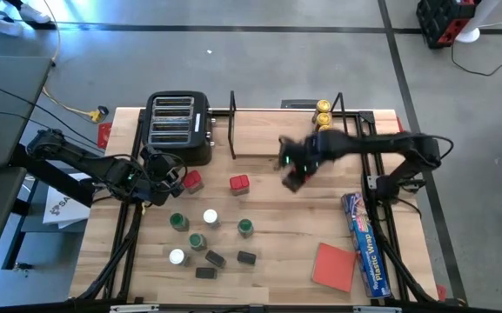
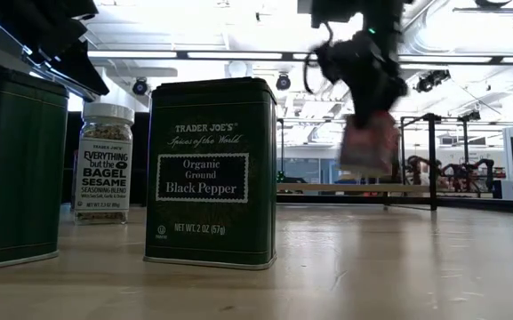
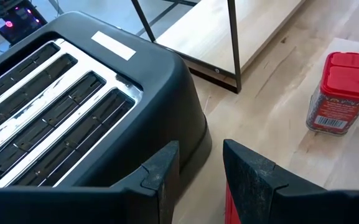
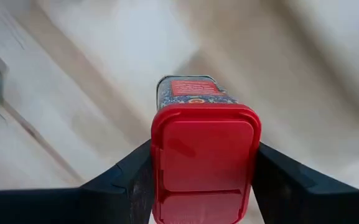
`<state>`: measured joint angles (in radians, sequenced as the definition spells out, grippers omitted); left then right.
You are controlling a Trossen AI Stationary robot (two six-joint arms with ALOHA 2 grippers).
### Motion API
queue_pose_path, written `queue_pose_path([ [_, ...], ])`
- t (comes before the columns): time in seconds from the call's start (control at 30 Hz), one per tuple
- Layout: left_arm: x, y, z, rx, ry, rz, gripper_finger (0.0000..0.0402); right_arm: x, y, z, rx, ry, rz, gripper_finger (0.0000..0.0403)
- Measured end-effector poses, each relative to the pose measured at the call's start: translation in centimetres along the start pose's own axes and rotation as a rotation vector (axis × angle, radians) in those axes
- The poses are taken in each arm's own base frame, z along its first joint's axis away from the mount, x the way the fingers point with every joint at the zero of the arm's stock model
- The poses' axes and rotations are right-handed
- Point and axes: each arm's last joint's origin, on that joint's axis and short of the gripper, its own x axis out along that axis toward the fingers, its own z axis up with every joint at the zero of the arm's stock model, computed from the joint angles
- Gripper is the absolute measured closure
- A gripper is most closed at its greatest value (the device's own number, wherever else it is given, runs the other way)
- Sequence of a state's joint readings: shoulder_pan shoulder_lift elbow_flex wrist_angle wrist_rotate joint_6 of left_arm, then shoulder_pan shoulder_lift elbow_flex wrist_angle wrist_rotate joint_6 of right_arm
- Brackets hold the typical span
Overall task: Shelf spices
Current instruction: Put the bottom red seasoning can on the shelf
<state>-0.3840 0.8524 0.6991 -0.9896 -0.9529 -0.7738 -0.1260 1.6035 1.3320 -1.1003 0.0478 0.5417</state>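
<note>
A red-topped spice tin [image 4: 204,162] is held between the fingers of the right hand [image 1: 294,176], lifted clear of the tabletop [image 1: 285,235] in front of the shelf [image 1: 259,143]. Three yellow-topped jars [image 1: 323,113] are seen standing on the shelf's wooden base near its right end. The left hand [image 1: 174,176] is kept raised beside the toaster [image 1: 178,128], its fingers narrowly apart, gripping nothing visible, with a red-topped jar [image 1: 192,181] just beside it. Another red-topped tin [image 1: 239,183] is set on the tabletop between the two hands. Green-, white- and black-topped spices [image 1: 209,239] are scattered nearer the front edge.
</note>
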Motion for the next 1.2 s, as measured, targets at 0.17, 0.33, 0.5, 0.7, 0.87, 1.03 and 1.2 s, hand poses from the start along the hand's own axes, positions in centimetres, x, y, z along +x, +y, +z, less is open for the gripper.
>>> queue_pose_path([
  [0.17, 0.0, 0.0, 0.0, 0.0, 0.0, 0.0, 0.0282, -5.3, -3.5, 4.6, -0.17, -0.212, -0.054, 0.0199],
  [0.33, 0.0, 0.0, 0.0, 0.0, -0.003, 0.003, 0.0282, -7.7, -8.8, 8.5, -0.331, -0.282, -0.146, 0.0199],
  [0.5, 0.0, 0.0, 0.0, 0.0, -0.018, 0.018, 0.0282, -6.6, -13.2, 12.0, -0.467, -0.188, -0.175, 0.0199],
  [0.7, 0.0, 0.1, 0.1, 0.008, -0.022, 0.023, 0.0282, -2.8, -16.4, 14.7, -0.564, -0.014, -0.163, 0.0199],
  [0.87, 0.0, 0.1, 0.1, 0.0, -0.023, 0.024, 0.0282, 0.2, -17.7, 15.1, -0.625, 0.098, -0.151, 0.0199],
  [1.03, 0.0, 0.1, 0.1, 0.0, -0.023, 0.023, 0.0282, 0.9, -18.9, 15.2, -0.626, 0.114, -0.149, 0.0199],
  [1.2, 0.0, 0.1, 0.1, -0.002, -0.023, 0.023, 0.0282, 0.8, -19.7, 15.1, -0.631, 0.118, -0.152, 0.0196],
])
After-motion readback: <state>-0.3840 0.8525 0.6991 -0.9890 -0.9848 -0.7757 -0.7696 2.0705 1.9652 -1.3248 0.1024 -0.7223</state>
